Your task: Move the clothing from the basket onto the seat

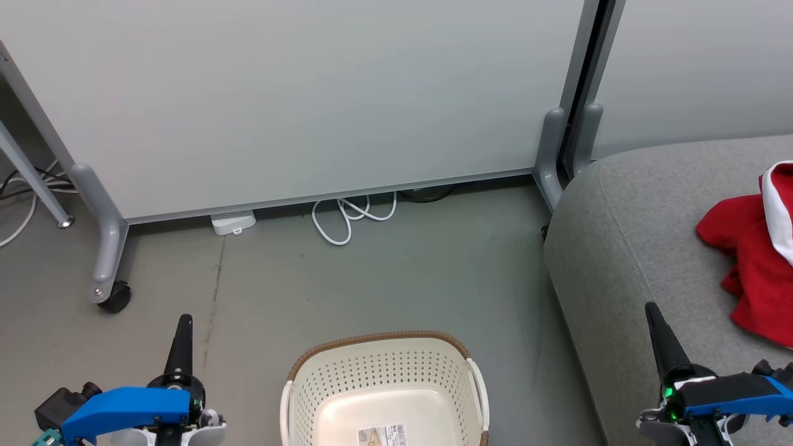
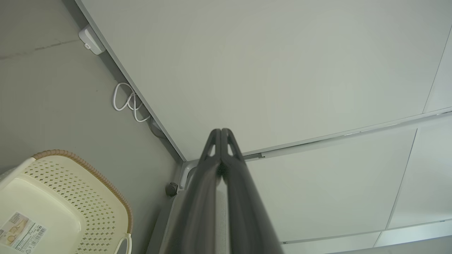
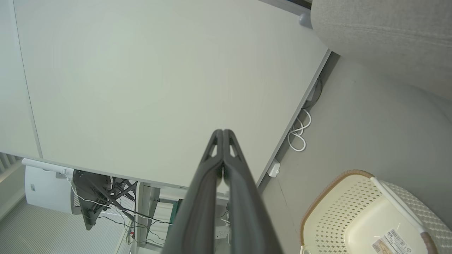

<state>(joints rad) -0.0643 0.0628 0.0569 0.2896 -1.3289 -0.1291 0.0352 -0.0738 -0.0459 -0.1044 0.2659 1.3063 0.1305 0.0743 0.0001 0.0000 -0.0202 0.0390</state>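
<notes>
Two pale partition panels (image 1: pixel 341 93) at back, on grey feet. One grey seat (image 1: pixel 619 248) at right. One basket (image 1: pixel 372 371) on the floor (image 1: pixel 433 279) left of the seat and apart from it, with one printed label (image 1: pixel 381 435) on its inner bottom. One heap of red clothing (image 1: pixel 743 248) with white trim lies on the seat, cut by the right edge; garment count cannot be told. One white cable (image 1: pixel 347 217) is looped under the panel, with one white box (image 1: pixel 233 222) near it. Two arms sit low: left fingers (image 1: pixel 184 347) left of the basket, right fingers (image 1: pixel 663 341) over the seat's front, near the clothing but apart. Both pairs are pressed together, holding nothing, pointing away from the robot.
</notes>
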